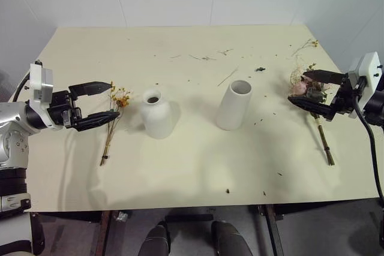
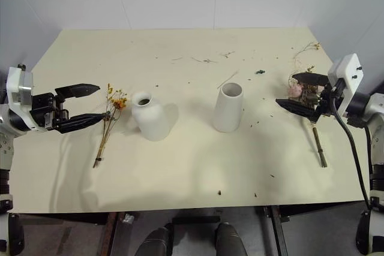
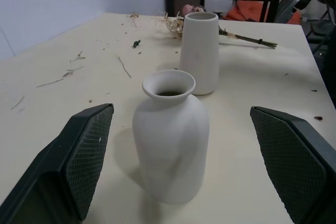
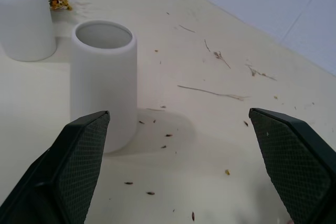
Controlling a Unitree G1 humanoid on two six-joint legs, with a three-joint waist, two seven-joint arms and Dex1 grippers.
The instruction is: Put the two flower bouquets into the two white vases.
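A thin yellow-flowered bouquet (image 1: 112, 123) lies flat on the table, left of the squat white vase (image 1: 157, 114). The taller cylinder vase (image 1: 234, 105) stands upright to its right. The pink rose bouquet (image 1: 305, 89) lies near the table's right edge, stems (image 1: 324, 139) towards the front. My left gripper (image 1: 114, 100) hovers open above the yellow flower heads, pointing at the squat vase (image 3: 170, 145). My right gripper (image 1: 297, 88) hovers open over the rose bunch, facing the cylinder (image 4: 103, 82). Nothing sits between either pair of fingers.
Loose twigs and crumbs (image 1: 207, 58) are scattered over the far half of the cream table (image 1: 198, 166). More dry sprigs (image 1: 306, 45) lie at the far right corner. White walls close in behind and beside the table.
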